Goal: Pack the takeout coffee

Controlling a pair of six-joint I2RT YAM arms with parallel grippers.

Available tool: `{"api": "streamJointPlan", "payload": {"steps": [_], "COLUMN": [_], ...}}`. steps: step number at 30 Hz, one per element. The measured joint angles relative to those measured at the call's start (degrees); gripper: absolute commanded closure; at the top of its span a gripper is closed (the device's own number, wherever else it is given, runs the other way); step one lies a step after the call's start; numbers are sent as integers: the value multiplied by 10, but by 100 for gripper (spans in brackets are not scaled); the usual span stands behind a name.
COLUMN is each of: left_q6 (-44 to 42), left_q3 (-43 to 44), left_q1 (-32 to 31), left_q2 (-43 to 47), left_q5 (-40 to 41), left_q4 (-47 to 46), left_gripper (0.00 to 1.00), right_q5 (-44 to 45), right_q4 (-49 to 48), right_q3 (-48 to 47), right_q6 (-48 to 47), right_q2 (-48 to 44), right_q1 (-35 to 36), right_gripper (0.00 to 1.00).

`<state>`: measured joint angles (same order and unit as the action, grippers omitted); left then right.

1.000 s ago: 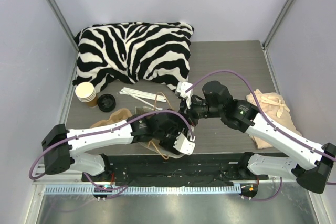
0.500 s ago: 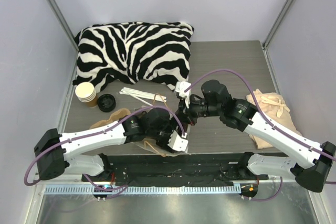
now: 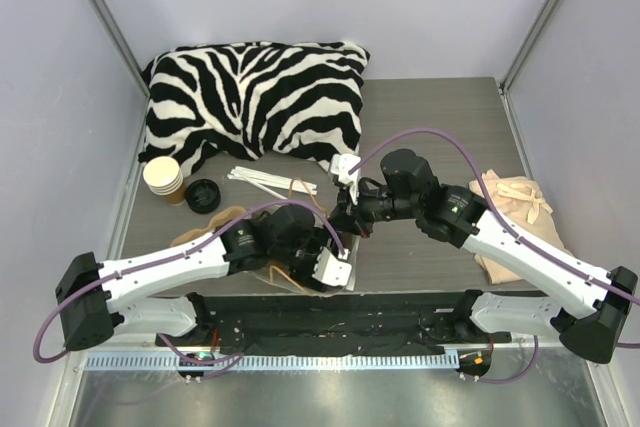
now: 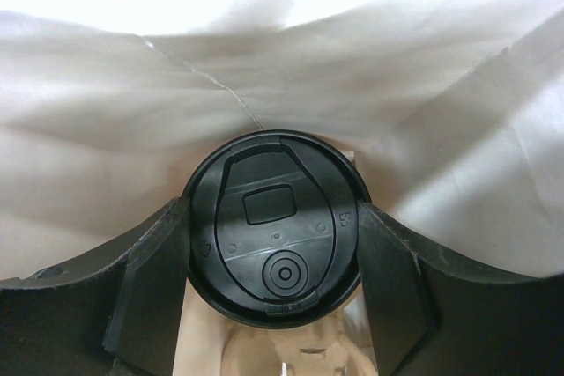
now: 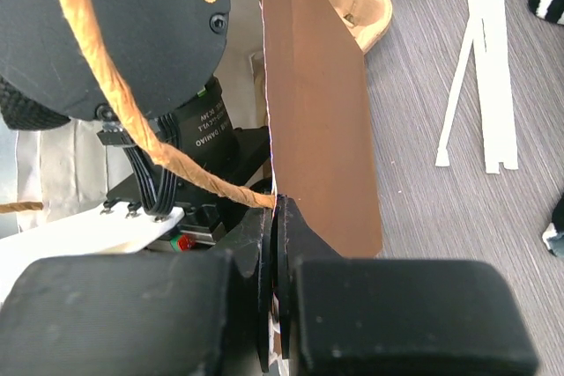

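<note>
The takeout coffee shows in the left wrist view as a round black lid (image 4: 275, 226) with its brown cup hidden beneath. My left gripper (image 4: 273, 217) is shut on it, one finger on each side, inside the white-lined paper bag (image 4: 370, 68). In the top view the left gripper (image 3: 305, 247) is down in the brown bag (image 3: 283, 277) near the front edge. My right gripper (image 5: 280, 217) is shut on the bag's brown wall (image 5: 322, 129), next to a twine handle (image 5: 132, 121). It also shows in the top view (image 3: 345, 219), just right of the left wrist.
A zebra pillow (image 3: 255, 97) lies at the back. A stack of lidless cups (image 3: 163, 179), a loose black lid (image 3: 203, 194) and white strips (image 3: 270, 182) lie at the left. A molded cup carrier (image 3: 215, 222) lies by the left arm. A beige cloth (image 3: 515, 209) lies at the right.
My left arm has drawn leftward, its wrist with the cup shifting a little left in the bag. My right gripper has stayed in place, gripping the bag wall.
</note>
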<state>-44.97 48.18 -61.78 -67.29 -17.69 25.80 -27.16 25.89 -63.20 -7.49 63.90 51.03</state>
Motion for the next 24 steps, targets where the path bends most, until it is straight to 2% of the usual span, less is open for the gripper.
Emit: {"api": "streamJointPlan", "payload": {"steps": [5, 6, 10, 11, 12, 17, 24], "left_q6": [0, 0, 1, 1, 1, 5, 9], "left_q3": [0, 0, 0, 0, 0, 0, 7], "left_q1": [1, 1, 2, 3, 3, 3, 3], "left_q2": [6, 6, 7, 7, 8, 13, 14], "left_q5": [-6, -8, -17, -19, -20, -29, -38], "left_q4": [9, 10, 17, 18, 18, 25, 42], "left_gripper": [28, 19, 16, 14, 7, 0, 0], "right_q5": [-2, -2, 3, 4, 4, 9, 10], "right_q4": [8, 11, 17, 18, 21, 25, 25], "right_q3": [-7, -9, -13, -14, -15, -21, -22], "right_q6": [-2, -3, -9, -11, -13, -17, -21], "right_q2": [4, 4, 5, 5, 5, 6, 6], "right_q1": [0, 0, 0, 0, 0, 0, 0], "right_gripper": [99, 99, 99, 99, 99, 99, 99]}}
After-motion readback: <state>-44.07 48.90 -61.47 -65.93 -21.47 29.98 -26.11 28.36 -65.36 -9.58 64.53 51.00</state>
